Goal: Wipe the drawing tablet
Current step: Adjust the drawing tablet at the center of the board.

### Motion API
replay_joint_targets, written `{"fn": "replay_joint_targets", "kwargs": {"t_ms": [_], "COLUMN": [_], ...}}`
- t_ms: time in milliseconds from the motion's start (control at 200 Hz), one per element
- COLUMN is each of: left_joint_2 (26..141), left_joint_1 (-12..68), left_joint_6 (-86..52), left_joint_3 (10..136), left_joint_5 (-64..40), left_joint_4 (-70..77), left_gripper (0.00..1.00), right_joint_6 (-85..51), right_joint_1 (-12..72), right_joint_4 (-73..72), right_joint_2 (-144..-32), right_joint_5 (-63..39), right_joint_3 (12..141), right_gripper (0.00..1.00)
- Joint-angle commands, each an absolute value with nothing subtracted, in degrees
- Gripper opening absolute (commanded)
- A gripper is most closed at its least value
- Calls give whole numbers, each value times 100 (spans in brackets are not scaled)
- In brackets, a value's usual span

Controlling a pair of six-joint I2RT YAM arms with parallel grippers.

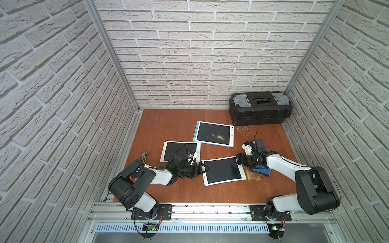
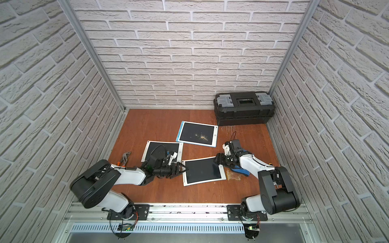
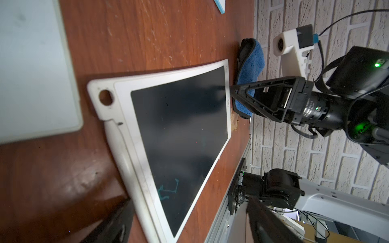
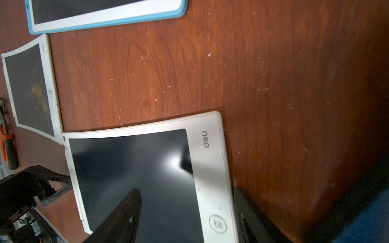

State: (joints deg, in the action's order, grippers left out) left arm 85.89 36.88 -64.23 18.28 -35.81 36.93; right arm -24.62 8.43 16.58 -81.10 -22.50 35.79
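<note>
Lying flat on the table (image 1: 179, 126), the drawing tablet (image 1: 223, 171) sits between the wide left hand (image 1: 203, 168) and wide right hand (image 1: 236, 160). Neither holds the blue cloth (image 3: 251, 63) nearby, so pushing may just slide the tablet away.

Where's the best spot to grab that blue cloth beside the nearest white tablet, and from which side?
I'd pinch the blue cloth at its puffy middle, coming straight down from above with the right pincer. It lies slumped on the table beside the tablet, so a side approach finds no lip.
</note>
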Motion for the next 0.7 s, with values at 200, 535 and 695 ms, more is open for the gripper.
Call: {"fn": "replay_joint_targets", "kwargs": {"t_ms": [200,535,695], "left_joint_2": [7994,7717,7318], "left_joint_1": [3417,3322,3322], "left_joint_6": [-6715,-6637,-5995], "left_joint_3": [1332,1422,1450], "left_joint_5": [-3445,-3768,-3407], "left_joint_4": [3991,3337,1509], "left_gripper": [79,76,78], "right_joint_6": [-2685,-2988,-2918], "right_joint_1": [905,905,905], "right_joint_4": [1856,1600,1761], "right_joint_2": [-8124,-8139,-8040], "right_joint_5": [-2928,-3117,-2922], "right_joint_3": [3235,2944,2979], "right_gripper": [71,72,71]}}
